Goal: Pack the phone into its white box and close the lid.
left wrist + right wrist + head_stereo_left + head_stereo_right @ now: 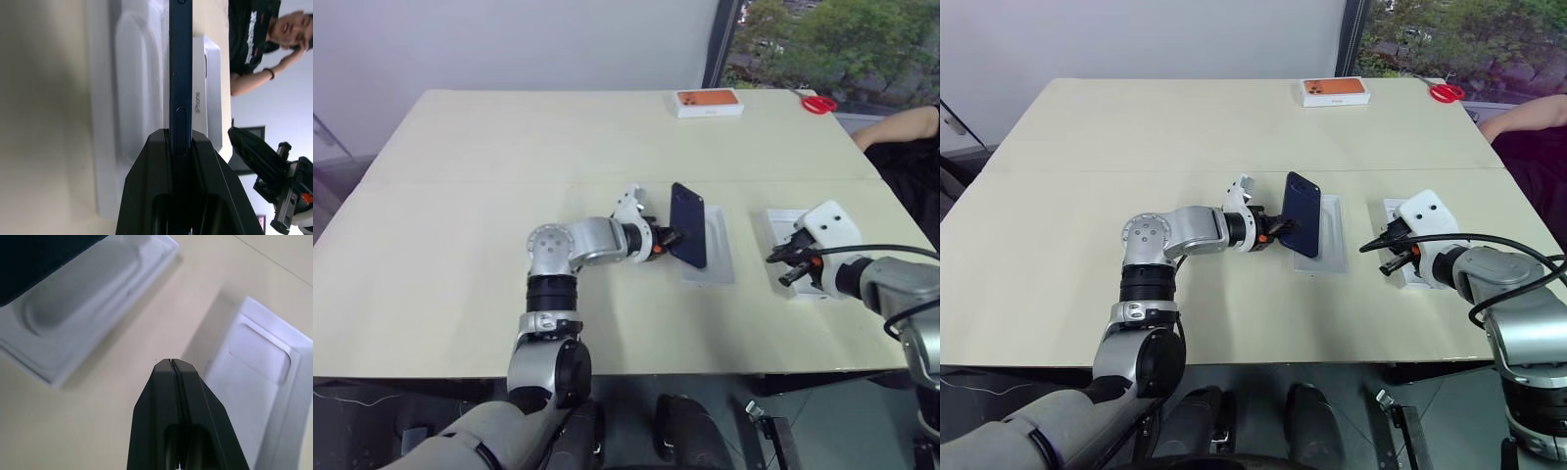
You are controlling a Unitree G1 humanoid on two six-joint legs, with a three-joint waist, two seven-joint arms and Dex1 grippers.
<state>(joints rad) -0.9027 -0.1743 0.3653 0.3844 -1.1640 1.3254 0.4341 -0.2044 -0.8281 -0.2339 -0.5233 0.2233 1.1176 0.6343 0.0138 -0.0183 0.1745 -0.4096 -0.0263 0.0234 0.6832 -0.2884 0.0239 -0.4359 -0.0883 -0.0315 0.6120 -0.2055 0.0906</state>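
Left gripper (668, 238), frame centre, pinches phone (688, 224) by its edge; phone stands tilted on edge above white insert with oval recess (717, 247). Left wrist view adds: phone's thin side with button clamped between black fingers (151, 186), person at far table side. Right of centre, right gripper (786, 264) pressed together, holding nothing, over white box (254, 382). Right wrist view shows that tray's inner panel. Upper right: orange-topped box (708, 102), red scissors (819, 103).

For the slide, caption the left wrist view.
Left end effector grips the phone on edge above the white insert.
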